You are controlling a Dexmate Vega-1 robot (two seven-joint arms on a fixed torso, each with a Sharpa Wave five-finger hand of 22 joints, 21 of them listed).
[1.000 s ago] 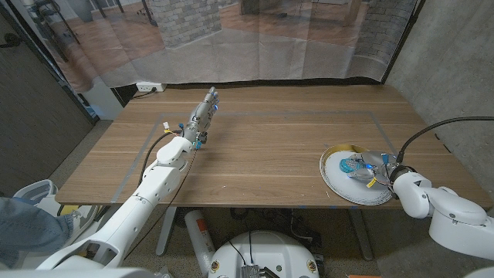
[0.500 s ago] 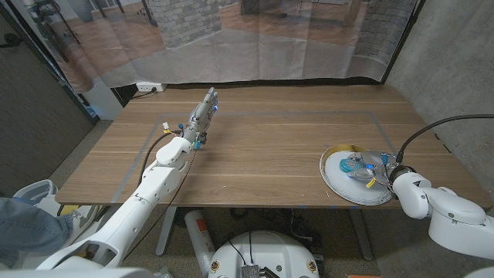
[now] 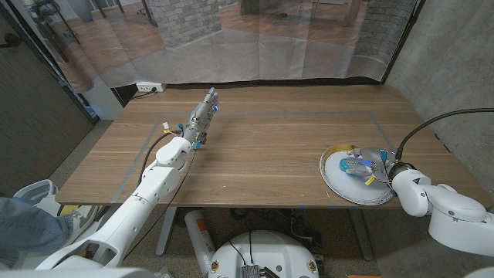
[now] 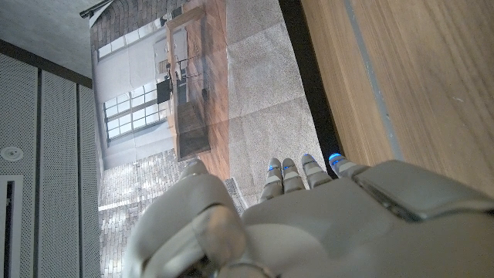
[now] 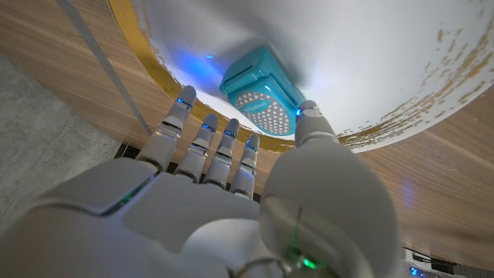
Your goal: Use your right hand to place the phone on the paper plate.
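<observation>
The teal phone (image 3: 353, 164) lies on the white, gold-rimmed paper plate (image 3: 340, 189) near the table's right front corner. My right hand (image 3: 380, 164) hovers at the plate's right side with its fingers apart and holds nothing. In the right wrist view the phone (image 5: 261, 96) lies on the plate (image 5: 370, 46) just beyond my right hand (image 5: 231, 201), whose thumb tip (image 5: 307, 113) is at the phone's corner. My left hand (image 3: 203, 114) reaches out over the far left of the table, fingers straight and empty. It also fills the foreground of the left wrist view (image 4: 324, 216).
A taped rectangle outline (image 3: 270, 114) marks the wooden table (image 3: 262, 154). A black cable (image 3: 432, 125) arcs over the right arm. A power strip (image 3: 147, 87) lies at the table's back left corner. A person's blue-clad leg (image 3: 23, 224) shows at the bottom left corner.
My right hand has risen a little by the phone. The phone stays on the plate. The left arm has not moved.
</observation>
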